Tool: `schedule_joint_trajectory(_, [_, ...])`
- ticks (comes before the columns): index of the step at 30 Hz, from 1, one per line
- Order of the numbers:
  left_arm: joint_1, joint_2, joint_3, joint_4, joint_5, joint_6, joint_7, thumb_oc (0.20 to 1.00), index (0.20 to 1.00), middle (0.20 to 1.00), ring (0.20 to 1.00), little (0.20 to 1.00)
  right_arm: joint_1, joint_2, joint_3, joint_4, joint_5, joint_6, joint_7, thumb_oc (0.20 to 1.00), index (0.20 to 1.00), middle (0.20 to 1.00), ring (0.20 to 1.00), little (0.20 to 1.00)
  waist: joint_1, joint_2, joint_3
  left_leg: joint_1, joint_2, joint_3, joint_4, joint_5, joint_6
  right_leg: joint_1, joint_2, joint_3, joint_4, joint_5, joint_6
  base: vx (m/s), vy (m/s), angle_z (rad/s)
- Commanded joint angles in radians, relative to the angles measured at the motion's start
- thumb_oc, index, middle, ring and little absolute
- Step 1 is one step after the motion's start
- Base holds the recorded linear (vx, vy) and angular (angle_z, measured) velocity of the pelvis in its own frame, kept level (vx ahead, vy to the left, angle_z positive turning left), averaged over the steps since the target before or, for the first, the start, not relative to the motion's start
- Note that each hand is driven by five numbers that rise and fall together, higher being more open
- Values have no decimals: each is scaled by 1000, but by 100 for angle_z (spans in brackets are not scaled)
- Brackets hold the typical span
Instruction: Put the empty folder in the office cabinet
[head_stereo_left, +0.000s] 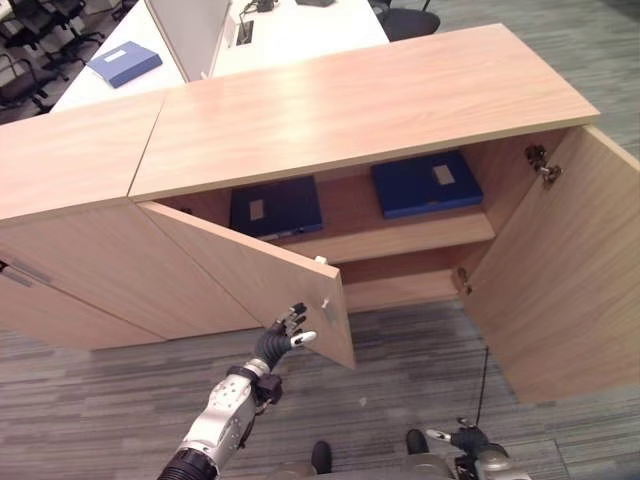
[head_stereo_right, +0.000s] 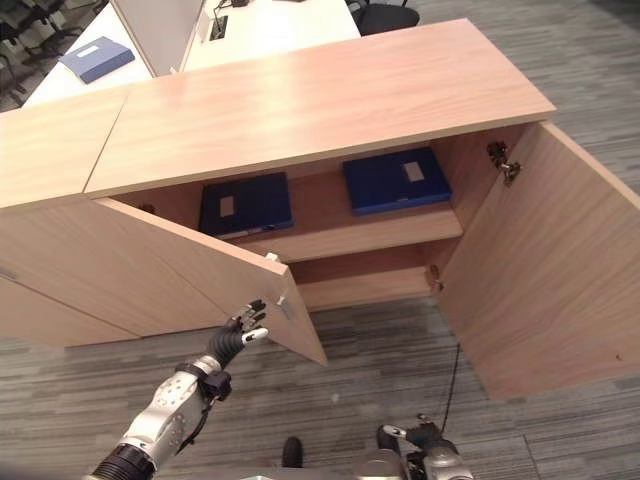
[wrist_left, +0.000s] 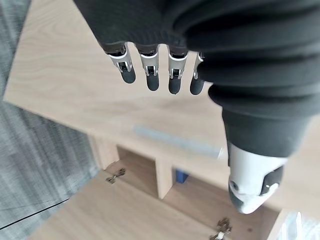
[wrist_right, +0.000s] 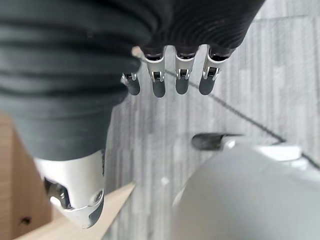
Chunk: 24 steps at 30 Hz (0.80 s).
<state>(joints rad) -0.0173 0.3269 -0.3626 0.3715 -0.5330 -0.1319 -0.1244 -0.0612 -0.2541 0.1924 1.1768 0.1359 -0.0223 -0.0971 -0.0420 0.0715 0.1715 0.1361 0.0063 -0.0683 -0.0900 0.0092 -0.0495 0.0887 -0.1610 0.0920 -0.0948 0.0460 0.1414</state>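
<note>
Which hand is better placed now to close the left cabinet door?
Probably the left hand: open, beside the left cabinet door's free edge. The right hand hangs low, away from it.

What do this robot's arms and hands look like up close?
Each arm is silver-grey with a black ribbed cuff near the elbow. The left hand and right hand have a dark ribbed cover over the back and wrist, slim silver fingers with dark tips, and a chunky silver thumb.

We see two folders on the cabinet (head_stereo_left: 380, 100) shelf (head_stereo_left: 400, 238): one left (head_stereo_left: 275, 208), one right (head_stereo_left: 426, 184); third folder (head_stereo_left: 124, 63) on desk (head_stereo_left: 290, 35) behind.
</note>
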Motion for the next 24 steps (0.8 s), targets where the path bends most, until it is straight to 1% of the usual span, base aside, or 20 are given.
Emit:
schedule_joint_trajectory(1, [-22, 3, 47, -16, 36, -70, 21, 1000, 1000, 1000, 1000, 1000, 8, -13, 12, 1, -16, -12, 5, 1000, 1000, 1000, 1000, 1000, 7, -3, -47, -17, 64, 13, 6, -38, -47, 20, 22, -19, 18, -70, 20, 70, 38, -17])
schedule_joint_trajectory(5, [-63, 19, 80, 33, 63, -80, 52, 1000, 1000, 1000, 1000, 1000, 21, -10, 9, 5, -23, -10, 11, 1000, 1000, 1000, 1000, 1000, -1, -11, -58, -2, 66, 36, 3, -45, -45, 23, 17, -15, 20, -70, 28, 70, 35, -15])
schedule_joint_trajectory(8, [-151, 40, 113, 140, 81, -89, 94, 1000, 1000, 1000, 1000, 1000, 41, -11, 7, 7, -19, -9, 17, 1000, 1000, 1000, 1000, 1000, -20, -21, -74, 10, 66, 62, 3, -54, -44, 23, 12, -10, 25, -67, 35, 78, 44, -20])
schedule_joint_trajectory(13, [-260, 78, 149, 253, 60, -96, 124, 1000, 1000, 1000, 1000, 1000, 55, -17, 5, 17, -23, -8, 24, 1000, 1000, 1000, 1000, 1000, -42, -36, -88, 25, 67, 99, 3, -66, -39, 8, 9, 6, 55, -71, 47, 79, 45, -19])
schedule_joint_trajectory(14, [-303, 97, 158, 286, 44, -100, 127, 1000, 1000, 1000, 1000, 1000, 60, -19, 7, 21, -26, -6, 29, 1000, 1000, 1000, 1000, 1000, -53, -43, -94, 33, 67, 121, 3, -73, -37, -3, 8, 18, 64, -66, 57, 74, 45, -24])
schedule_joint_trajectory(20, [-413, 141, 157, 383, 27, -102, 139, 1000, 1000, 1000, 1000, 1000, 61, -24, 17, 21, -29, -8, 36, 1000, 1000, 1000, 1000, 1000, -69, -55, -102, 45, 66, 161, 3, -81, -35, -19, 4, 38, 70, -58, 72, 57, 39, -22])
schedule_joint_trajectory(22, [-513, 183, 151, 460, 21, -102, 147, 1000, 1000, 1000, 1000, 1000, 55, -27, 26, 19, -24, -9, 41, 1000, 1000, 1000, 1000, 1000, -88, -63, -104, 48, 63, 190, 3, -88, -32, -37, 3, 57, 70, -45, 87, 58, 64, -34])
schedule_joint_trajectory(24, [-572, 203, 146, 508, 9, -102, 151, 1000, 1000, 1000, 1000, 1000, 52, -26, 33, 18, -21, -12, 42, 1000, 1000, 1000, 1000, 1000, -98, -68, -107, 50, 62, 207, 3, -93, -30, -49, 1, 67, 68, -35, 96, 41, 55, -22])
